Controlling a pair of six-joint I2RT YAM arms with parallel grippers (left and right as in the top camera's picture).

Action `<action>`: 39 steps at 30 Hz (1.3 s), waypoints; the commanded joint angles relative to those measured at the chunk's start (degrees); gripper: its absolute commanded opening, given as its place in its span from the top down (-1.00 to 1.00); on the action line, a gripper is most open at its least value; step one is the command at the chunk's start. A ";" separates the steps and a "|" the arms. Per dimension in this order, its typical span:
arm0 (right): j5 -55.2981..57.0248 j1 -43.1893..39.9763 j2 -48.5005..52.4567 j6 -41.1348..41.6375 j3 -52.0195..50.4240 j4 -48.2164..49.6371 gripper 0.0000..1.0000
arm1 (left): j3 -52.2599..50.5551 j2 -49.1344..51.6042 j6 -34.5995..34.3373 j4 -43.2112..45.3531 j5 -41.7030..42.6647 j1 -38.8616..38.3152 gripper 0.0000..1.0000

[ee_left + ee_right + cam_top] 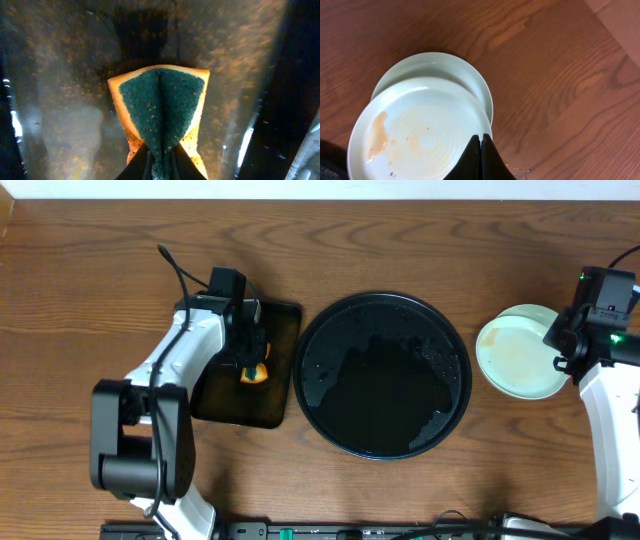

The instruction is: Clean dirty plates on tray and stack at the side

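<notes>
Two plates lay stacked on the wood tabletop [90, 260] just to the right of the round black tray [385, 395], close beside its rim. The top plate [420, 135] sat off-centre over the lower plate [447, 62], so a crescent of the lower one showed behind it. Both looked pale mint-green (whether a third lay under them could not be told). A brown smear [379, 137] ran down the left of the top plate's well, with fainter brownish rings toward the middle. The right gripper [480, 141] hung above that plate's near rim with its fingers together, holding nothing. The round tray's glossy floor was wet and beaded with droplets. Over the smaller rectangular tray [240, 405] to the left, the left gripper [160, 160] was clamped on a sponge [162, 107]. The sponge was folded down the middle, its green scouring face toward the wrist camera and orange foam at the edges. Whether it touched the wet tray below could not be told
</notes>
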 commanded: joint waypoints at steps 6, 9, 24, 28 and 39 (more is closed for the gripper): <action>-8.35 -0.96 0.83 0.98 0.35 -0.48 0.86 | -0.22 1.51 0.37 -0.70 -0.81 0.00 0.68; -13.44 -0.92 0.83 0.94 0.35 -0.50 0.81 | -0.22 1.51 0.37 -0.85 -0.81 0.00 0.49; -22.32 -0.76 0.81 0.15 0.35 -2.73 0.48 | -0.22 -2.73 0.28 0.07 -0.83 0.00 -0.08; -22.29 -0.76 0.83 0.15 0.35 -3.39 0.48 | -0.22 -2.69 -0.33 -1.42 -0.81 -0.02 -0.09; -38.66 1.18 0.83 -13.77 0.35 -2.97 0.28 | -0.11 -10.75 -0.76 -1.84 -0.87 0.00 -0.34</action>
